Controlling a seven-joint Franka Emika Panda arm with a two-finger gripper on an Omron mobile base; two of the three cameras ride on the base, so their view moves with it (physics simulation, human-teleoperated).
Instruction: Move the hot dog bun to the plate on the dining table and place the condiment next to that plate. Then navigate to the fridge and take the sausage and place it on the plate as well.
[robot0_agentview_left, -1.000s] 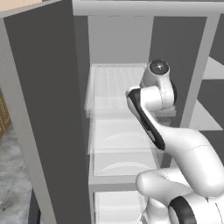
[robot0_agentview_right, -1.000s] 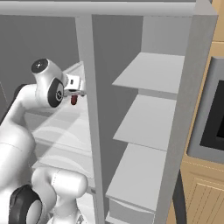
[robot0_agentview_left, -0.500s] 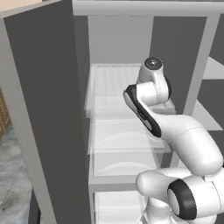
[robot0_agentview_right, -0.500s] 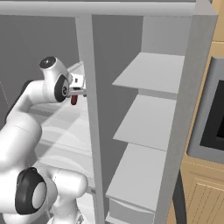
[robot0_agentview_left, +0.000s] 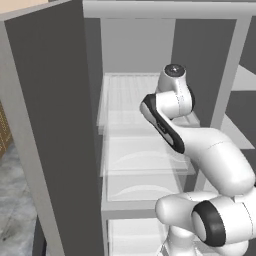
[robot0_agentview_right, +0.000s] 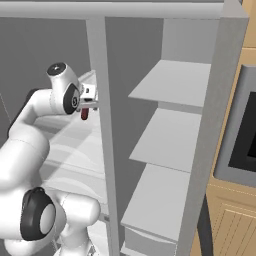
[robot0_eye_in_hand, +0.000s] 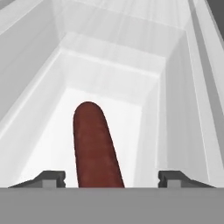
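You're at the fridge (robot0_agentview_left: 60, 125), doors open, arm reaching in over the upper shelf. The sausage (robot0_eye_in_hand: 95, 146) lies in a pale tray (robot0_eye_in_hand: 48, 144) on that shelf, and in the hand view it runs lengthwise away from the hand, its near end between the two fingertips (robot0_eye_in_hand: 52, 178). The gripper (robot0_eye_in_hand: 109, 179) has its jaws apart, w/ a gap on each side of the sausage, so nothing is gripped yet. From the right base view, the gripper (robot0_agentview_right: 90, 100) sits just left of the fridge's centre post, and the dark red sausage (robot0_agentview_right: 84, 114) shows right below it.

Step in hand, as I read it: closing on the sausage. To do it well:
- Keep the hand centred; the sausage sits a bit left of midway, so nudge left or it'll get pushed sideways.
- Can't tell how deep the tips sit vs. the tray floor. Go low enough to catch its middle, not skim the top.
- Close slow; it's round, prob. rolls.
- Lift straight up before pulling back, to clear the tray wall and the post.
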